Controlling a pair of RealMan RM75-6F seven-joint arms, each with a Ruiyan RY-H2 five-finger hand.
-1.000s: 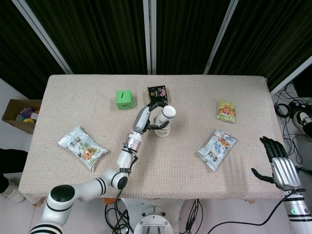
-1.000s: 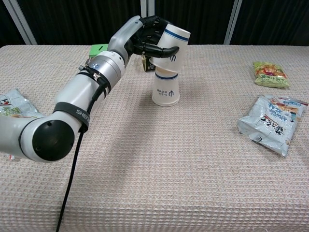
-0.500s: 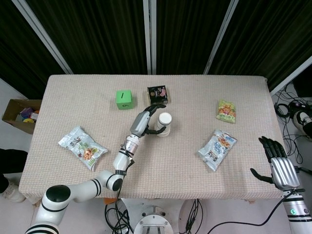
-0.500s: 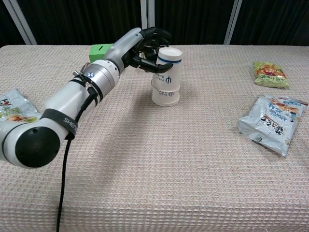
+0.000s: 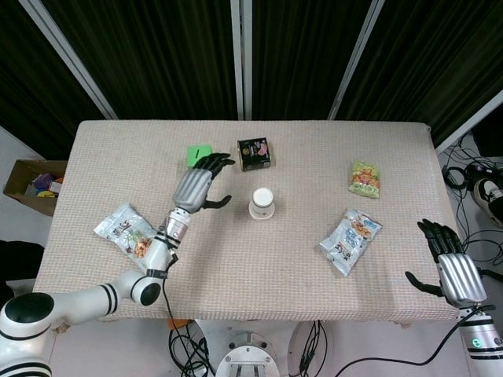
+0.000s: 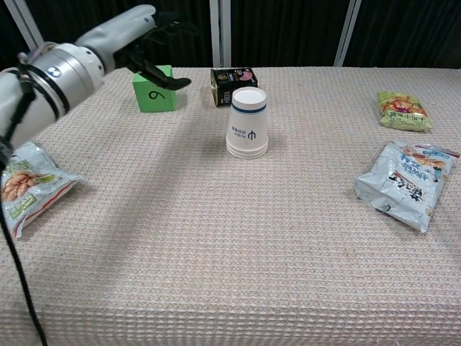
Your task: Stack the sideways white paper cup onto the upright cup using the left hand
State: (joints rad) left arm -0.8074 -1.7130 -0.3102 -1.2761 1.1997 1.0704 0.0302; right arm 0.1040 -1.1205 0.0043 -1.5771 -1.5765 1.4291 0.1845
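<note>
Two white paper cups (image 5: 262, 203) (image 6: 247, 122) stand nested as one stack, mouths down, near the middle of the table. My left hand (image 5: 197, 184) (image 6: 148, 45) hangs above the table to the left of the stack, well apart from it, fingers spread and holding nothing. My right hand (image 5: 450, 265) is off the table's right front corner, fingers apart and empty; only the head view shows it.
A green cube (image 6: 154, 87) and a small black box (image 6: 233, 77) sit behind the cups. Snack bags lie at the left (image 5: 130, 235) (image 6: 21, 184), right (image 5: 350, 238) (image 6: 410, 184) and far right (image 5: 365, 177) (image 6: 402, 109). A cardboard box (image 5: 31, 182) stands on the floor at left.
My left hand pushed the upper cup down onto the lower one, let go, and drew back to the left. The right hand stayed put.
</note>
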